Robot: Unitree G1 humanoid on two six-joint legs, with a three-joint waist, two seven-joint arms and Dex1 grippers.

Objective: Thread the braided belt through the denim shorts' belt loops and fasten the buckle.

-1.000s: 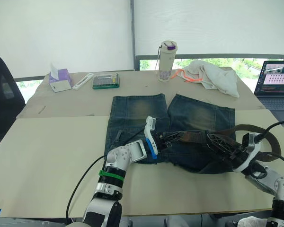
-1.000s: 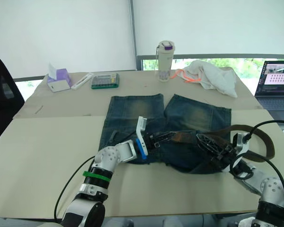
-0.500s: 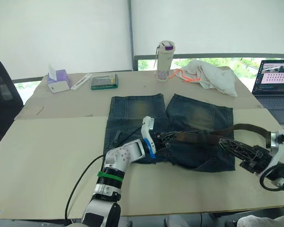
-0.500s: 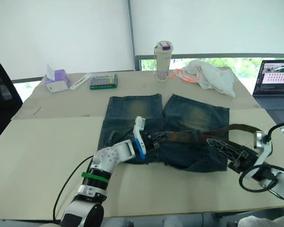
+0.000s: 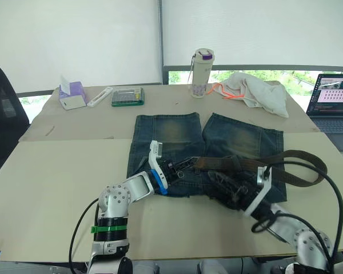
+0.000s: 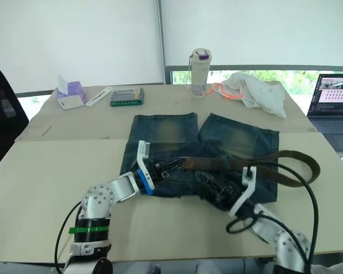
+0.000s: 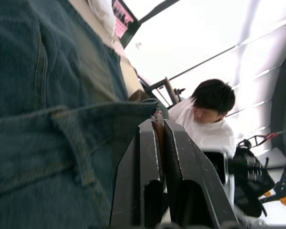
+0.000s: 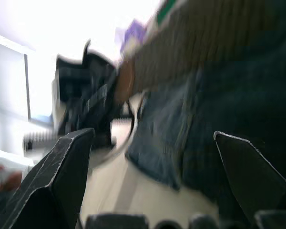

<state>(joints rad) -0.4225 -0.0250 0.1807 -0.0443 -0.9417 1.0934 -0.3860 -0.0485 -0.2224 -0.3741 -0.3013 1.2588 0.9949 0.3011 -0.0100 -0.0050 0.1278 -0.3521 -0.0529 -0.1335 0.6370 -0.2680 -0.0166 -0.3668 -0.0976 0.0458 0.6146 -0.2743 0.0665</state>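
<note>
A wide beige worktop (image 5: 57, 171) fills the frame. Dark blue denim shorts (image 5: 177, 134) lie flat at its centre, legs pointing to the top of the frame and waistband toward the bottom. A brown braided belt (image 5: 300, 165) runs across the waistband from centre to right, then curls in a loop off the right edge of the shorts.

At lower left of centre, the left tool (image 5: 180, 166) hovers above the waistband with its fingers pressed nearly together, pinching the near end of the belt beside a belt loop (image 7: 74, 138). At lower centre-right, the right tool (image 5: 220, 181) hovers above the denim with its fingers spread wide, holding nothing.

The buckle is too small to make out.

The step in hand appears to be feeding the belt under the loops. To do it well, the right tool should pin the waistband flat just past the next loop, while the left tool slides the belt end low and level so the strap does not twist or bunch the fabric.
</note>
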